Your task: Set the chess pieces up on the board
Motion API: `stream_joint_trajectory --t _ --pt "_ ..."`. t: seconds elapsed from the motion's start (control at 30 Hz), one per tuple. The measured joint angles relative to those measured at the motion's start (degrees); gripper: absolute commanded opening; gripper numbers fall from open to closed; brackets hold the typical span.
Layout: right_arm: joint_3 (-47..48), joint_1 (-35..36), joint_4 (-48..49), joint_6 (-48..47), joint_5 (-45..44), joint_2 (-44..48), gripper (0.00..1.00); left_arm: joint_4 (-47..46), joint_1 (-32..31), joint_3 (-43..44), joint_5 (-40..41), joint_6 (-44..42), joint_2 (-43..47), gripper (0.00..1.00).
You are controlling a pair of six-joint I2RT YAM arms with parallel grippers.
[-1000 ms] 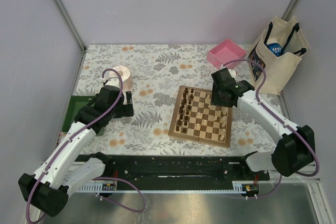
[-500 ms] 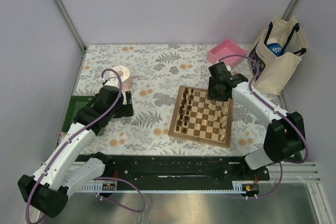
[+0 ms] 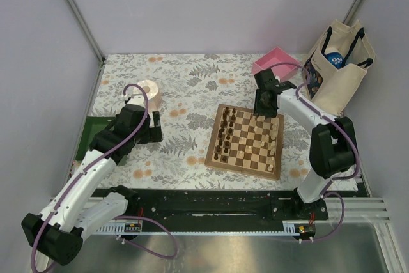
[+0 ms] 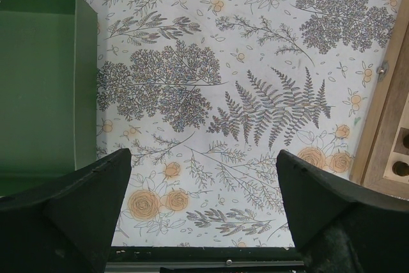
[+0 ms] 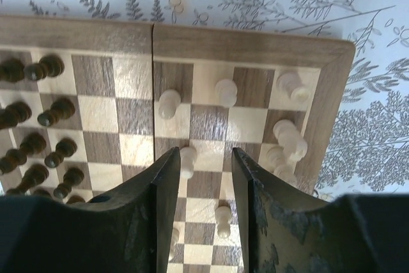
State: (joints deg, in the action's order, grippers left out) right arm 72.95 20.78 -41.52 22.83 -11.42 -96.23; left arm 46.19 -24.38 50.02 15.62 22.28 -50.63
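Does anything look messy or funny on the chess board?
Yes. The pale pieces are scattered over the right end of the board instead of being lined up, while the dark pieces stand in two neat rows on the other side. Nothing looks spilled or broken.

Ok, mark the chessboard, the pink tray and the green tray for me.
chessboard (image 3: 241,167), top external view, on its near wooden border.
pink tray (image 3: 263,66), top external view, on its left wall.
green tray (image 4: 38,87), left wrist view, on its bare floor.
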Motion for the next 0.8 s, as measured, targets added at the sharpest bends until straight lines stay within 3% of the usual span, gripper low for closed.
stream_joint_trajectory --t 0.7,0.8 --pt "1.73 -5.29 3.06 -1.49 1.66 -7.82 0.36 -0.02 0.00 0.00 0.00 0.00 -0.59 0.99" --pt "1.73 -5.86 3.26 -1.75 2.12 -8.15 0.27 -0.02 0.00 0.00 0.00 0.00 -0.66 0.99"
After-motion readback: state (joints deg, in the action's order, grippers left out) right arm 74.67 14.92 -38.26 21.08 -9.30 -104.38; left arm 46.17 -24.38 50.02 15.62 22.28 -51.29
